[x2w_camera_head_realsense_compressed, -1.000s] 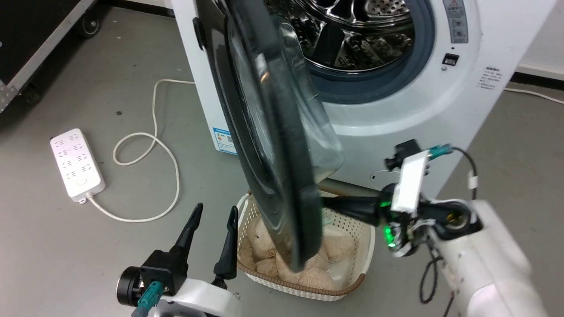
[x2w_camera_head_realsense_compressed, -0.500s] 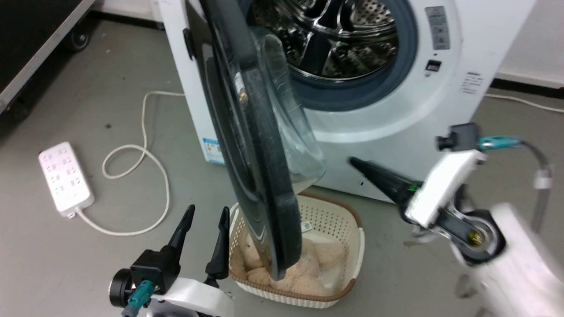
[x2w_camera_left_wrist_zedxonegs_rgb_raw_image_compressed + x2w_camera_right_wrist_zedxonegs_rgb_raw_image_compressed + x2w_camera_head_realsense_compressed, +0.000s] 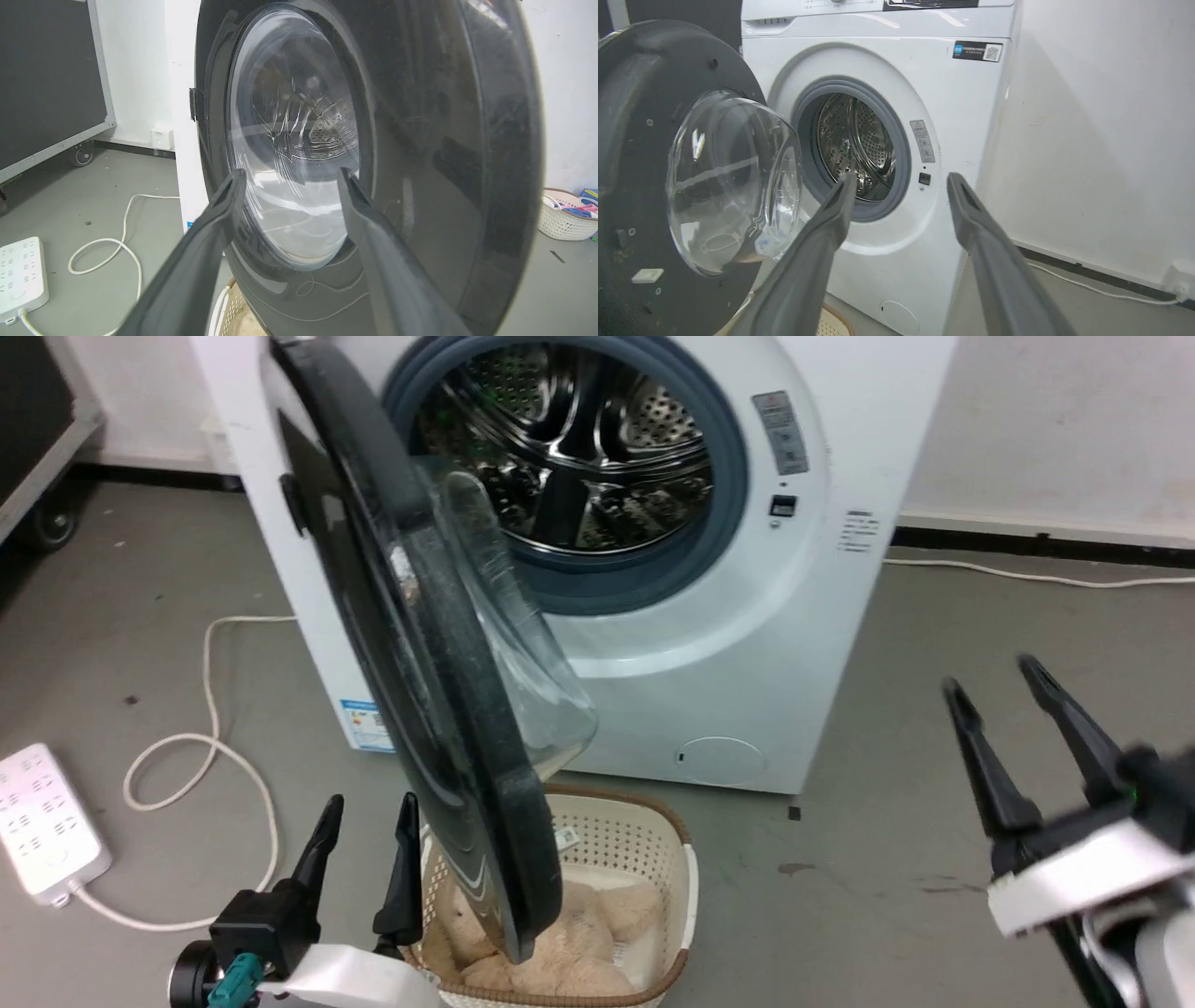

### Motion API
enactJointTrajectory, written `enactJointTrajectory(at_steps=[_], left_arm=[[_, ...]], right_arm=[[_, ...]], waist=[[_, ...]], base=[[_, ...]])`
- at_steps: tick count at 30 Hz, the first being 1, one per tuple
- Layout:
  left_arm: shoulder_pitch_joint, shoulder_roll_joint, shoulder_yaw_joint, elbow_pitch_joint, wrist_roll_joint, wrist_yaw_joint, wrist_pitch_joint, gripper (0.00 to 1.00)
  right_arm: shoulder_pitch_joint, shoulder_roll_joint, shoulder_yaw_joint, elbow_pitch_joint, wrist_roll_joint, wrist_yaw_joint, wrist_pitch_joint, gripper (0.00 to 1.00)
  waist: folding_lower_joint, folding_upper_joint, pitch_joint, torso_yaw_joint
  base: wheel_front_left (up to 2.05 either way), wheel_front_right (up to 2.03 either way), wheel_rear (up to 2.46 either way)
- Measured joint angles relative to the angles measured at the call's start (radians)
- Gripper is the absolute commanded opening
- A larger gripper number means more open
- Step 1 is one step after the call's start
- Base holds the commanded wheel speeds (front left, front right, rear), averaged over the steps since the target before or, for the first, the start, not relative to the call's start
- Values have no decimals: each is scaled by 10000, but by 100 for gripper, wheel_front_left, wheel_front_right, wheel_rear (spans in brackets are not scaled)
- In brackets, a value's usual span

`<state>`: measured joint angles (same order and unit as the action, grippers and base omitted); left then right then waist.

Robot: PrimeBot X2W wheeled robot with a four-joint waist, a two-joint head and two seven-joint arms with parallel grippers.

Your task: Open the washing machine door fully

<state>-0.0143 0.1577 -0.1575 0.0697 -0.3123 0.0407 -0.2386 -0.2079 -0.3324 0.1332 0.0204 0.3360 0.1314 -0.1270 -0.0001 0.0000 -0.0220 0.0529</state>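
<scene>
A: Changed since a second ago?
B: Pulled right gripper (image 3: 990,677) off door (image 3: 448,709). Closed at its inner side then; now spread wide, empty, well apart to door's right. Allowed for camera shift too; no reading of that as door travel.
A: Door?
B: Swung out, edge-on, roughly square to machine (image 3: 747,663) front. Just right of left gripper (image 3: 370,801), likewise spread and gripping nothing; close ahead of those fingertips in left wrist view. Judged fully open, so likely no more push outward.
A: Floor, room?
B: Bare grey floor (image 3: 887,821), scuffed. Under door's low edge, basket (image 3: 686,887) with plush (image 3: 597,915) inside. Left of left fingers, power strip (image 3: 42,821) and cord (image 3: 210,709). Beyond right fingers, white wall (image 3: 1046,429).
</scene>
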Motion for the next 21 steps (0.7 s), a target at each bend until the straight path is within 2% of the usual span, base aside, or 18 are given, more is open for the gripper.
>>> enactJointTrajectory(at_steps=[5, 8, 21], left_arm=[[207, 13, -46, -107, 2, 82, 0, 100], [319, 10, -86, -111, -12, 94, -2, 100], [528, 0, -345, -10, -54, 184, 10, 100]], right_arm=[[1671, 1616, -1601, -610, -1329, -2, -21, 100], [2431, 2255, -2048, -934, -1802, 0, -27, 100], [3231, 2729, -1847, -1080, -2313, 0, -86, 100]], waist=[[0, 0, -111, -224], [0, 0, -185, -251], [1, 0, -215, -225]], base=[[0, 0, 0], [0, 0, 0], [0, 0, 0]])
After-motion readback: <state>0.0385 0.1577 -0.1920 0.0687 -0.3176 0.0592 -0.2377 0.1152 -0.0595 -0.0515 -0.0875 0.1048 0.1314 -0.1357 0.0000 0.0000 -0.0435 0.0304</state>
